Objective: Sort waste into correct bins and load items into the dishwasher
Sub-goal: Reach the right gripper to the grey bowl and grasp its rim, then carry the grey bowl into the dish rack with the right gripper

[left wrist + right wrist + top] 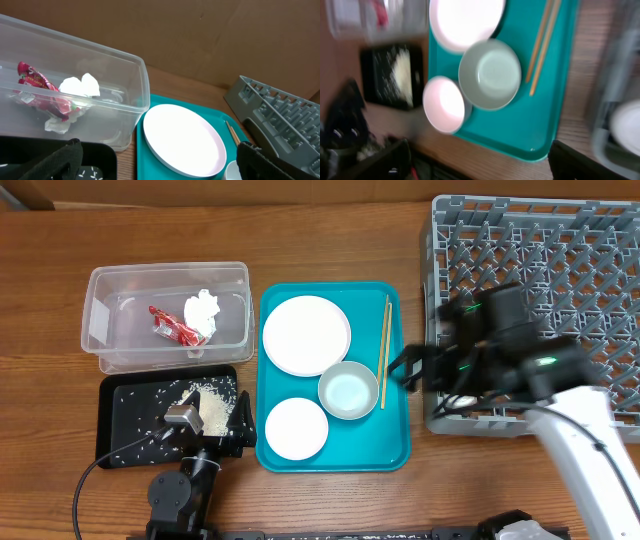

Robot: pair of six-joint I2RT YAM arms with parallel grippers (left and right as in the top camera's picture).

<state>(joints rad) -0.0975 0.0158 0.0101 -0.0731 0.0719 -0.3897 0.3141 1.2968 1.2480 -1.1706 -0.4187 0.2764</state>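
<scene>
The clear tub [100,320] holds the red wrapper [170,326] and the white tissue [203,310]; both also show in the left wrist view, wrapper [31,80] and tissue [80,86]. Rice [208,402] lies in the black tray [125,430]. The large plate [306,333], small plate [295,428], pale bowl [348,392] and chopsticks [384,350] lie on the teal tray [395,445]. My left gripper [205,430] is open and empty over the black tray's near right corner. My right gripper [408,366] is open and empty, between the teal tray and the grey dish rack [590,260]. The cup is hidden in the overhead view.
The right arm lies across the rack's near left part. In the blurred right wrist view a round white thing [626,125] sits in the rack at the right edge. Bare wooden table lies in front of the teal tray [530,145] and behind the tub.
</scene>
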